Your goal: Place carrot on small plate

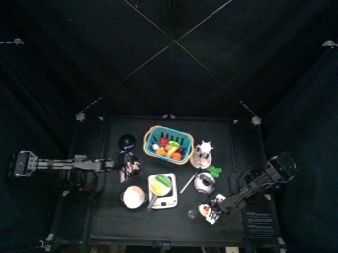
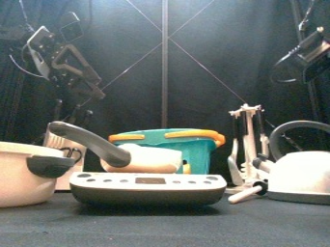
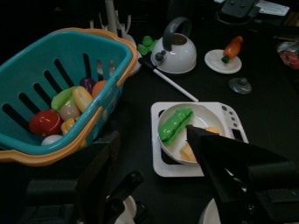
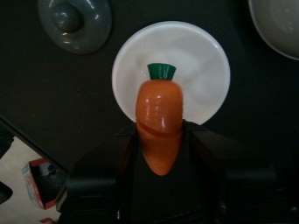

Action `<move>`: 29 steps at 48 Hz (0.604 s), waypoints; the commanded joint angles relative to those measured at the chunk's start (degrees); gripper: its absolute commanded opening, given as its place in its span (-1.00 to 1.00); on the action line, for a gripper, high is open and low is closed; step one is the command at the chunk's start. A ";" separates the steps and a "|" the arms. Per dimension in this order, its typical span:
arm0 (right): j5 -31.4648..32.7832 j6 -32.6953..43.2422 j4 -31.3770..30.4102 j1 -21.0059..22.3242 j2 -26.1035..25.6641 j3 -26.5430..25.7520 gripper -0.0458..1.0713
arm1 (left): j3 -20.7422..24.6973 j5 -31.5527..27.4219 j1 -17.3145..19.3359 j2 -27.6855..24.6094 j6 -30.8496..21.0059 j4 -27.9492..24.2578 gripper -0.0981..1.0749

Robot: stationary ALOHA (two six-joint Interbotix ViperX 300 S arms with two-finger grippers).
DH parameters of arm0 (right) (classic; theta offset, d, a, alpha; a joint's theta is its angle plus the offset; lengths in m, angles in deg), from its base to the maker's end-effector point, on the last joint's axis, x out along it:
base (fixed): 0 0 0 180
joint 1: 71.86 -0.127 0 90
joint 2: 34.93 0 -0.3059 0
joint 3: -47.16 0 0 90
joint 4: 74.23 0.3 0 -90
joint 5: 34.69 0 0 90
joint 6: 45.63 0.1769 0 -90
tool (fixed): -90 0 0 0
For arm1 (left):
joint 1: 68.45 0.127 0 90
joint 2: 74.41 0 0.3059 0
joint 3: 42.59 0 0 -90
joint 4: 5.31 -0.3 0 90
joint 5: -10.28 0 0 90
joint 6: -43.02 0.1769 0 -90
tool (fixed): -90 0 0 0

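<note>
Two black jaws of the right gripper [image 4: 162, 162] are clamped on the carrot [image 4: 160, 122], which points green-top-first out from the jaws and hangs directly over the small white plate [image 4: 205, 74]. Left gripper [image 3: 158, 166] hovers with jaws parted, the teal basket [image 3: 47, 66] to one side and a white toy stove just ahead.

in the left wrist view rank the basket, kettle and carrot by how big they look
1. teal basket, though nearness to the camera inflates it.
2. white kettle.
3. carrot, farthest off, so its small look is unsure.
</note>
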 commanded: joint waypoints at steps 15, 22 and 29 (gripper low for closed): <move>-0.97 -0.09 -1.23 1.23 -0.70 -2.20 0.75 | 0.79 0.18 0.26 -0.09 0.00 0.09 0.80; -0.97 -0.18 -3.08 1.05 -0.79 -3.08 0.75 | 0.79 0.26 0.26 -0.09 0.00 0.00 0.80; -0.97 -0.44 -7.91 1.14 -0.79 -5.62 0.75 | 0.88 0.18 0.18 -0.09 0.00 0.09 0.80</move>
